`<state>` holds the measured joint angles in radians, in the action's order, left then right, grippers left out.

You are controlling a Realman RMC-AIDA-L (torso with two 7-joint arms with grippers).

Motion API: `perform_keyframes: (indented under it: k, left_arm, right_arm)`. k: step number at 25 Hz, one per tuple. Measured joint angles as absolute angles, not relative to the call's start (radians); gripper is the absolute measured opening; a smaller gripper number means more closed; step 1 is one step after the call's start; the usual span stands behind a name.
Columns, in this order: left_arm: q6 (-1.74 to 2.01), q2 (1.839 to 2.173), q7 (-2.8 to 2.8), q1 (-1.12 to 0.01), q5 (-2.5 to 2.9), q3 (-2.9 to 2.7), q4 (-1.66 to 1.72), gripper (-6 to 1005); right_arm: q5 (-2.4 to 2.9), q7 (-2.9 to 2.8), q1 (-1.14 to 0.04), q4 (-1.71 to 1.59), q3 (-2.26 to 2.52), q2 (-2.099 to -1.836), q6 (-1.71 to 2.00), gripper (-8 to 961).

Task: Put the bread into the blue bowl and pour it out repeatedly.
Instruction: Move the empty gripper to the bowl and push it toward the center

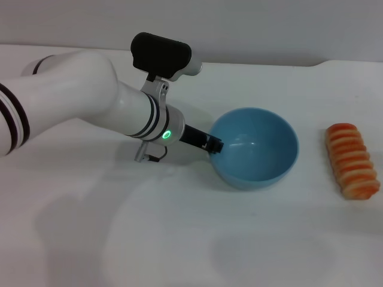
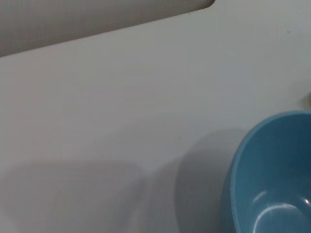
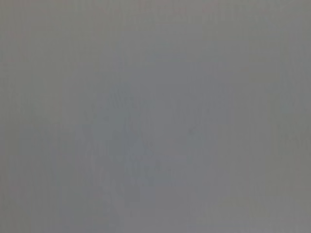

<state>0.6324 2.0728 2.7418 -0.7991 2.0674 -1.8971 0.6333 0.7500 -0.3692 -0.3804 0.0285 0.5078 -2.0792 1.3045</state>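
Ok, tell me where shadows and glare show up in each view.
Head view: soft shadows under the left arm and the blue bowl, a faint highlight inside it; the bread evenly lit. Left wrist view: bowl shadow on the table, bright glints inside the bowl. Right wrist view: featureless grey.

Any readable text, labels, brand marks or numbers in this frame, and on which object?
None: no words, numbers or brand marks show in any view.
The blue bowl, the bread and the table are plain.
The left hand at the bowl's rim carries no lettering; the arm shows only a green light.
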Motion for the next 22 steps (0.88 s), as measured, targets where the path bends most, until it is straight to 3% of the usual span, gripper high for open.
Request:
perform_keyframes:
  k: [8,11,16,22]
  left_arm:
    - [0.603,2.072,2.749,-0.794,2.064,-1.903,0.627,325]
    - [0.585,2.068,2.745,-0.798,2.067,-1.899,0.638,124]
    - [0.511,2.065,2.74,-0.812,2.072,-1.893,0.654,-1]
    - [0.491,2.06,2.742,-0.847,2.078,-1.869,0.654,-1]
  right_arm:
    - [0.757,-0.37,-0.363,0.029,0.513,-2.075,1.298,585]
    - [0.763,-0.374,-0.374,0.024,0.52,-2.071,1.249,584]
    - [0.917,-0.579,-0.393,-0.09,0.526,-2.064,1.075,584]
    - [1.417,-1.232,-0.392,-0.422,0.585,-2.063,0.891,584]
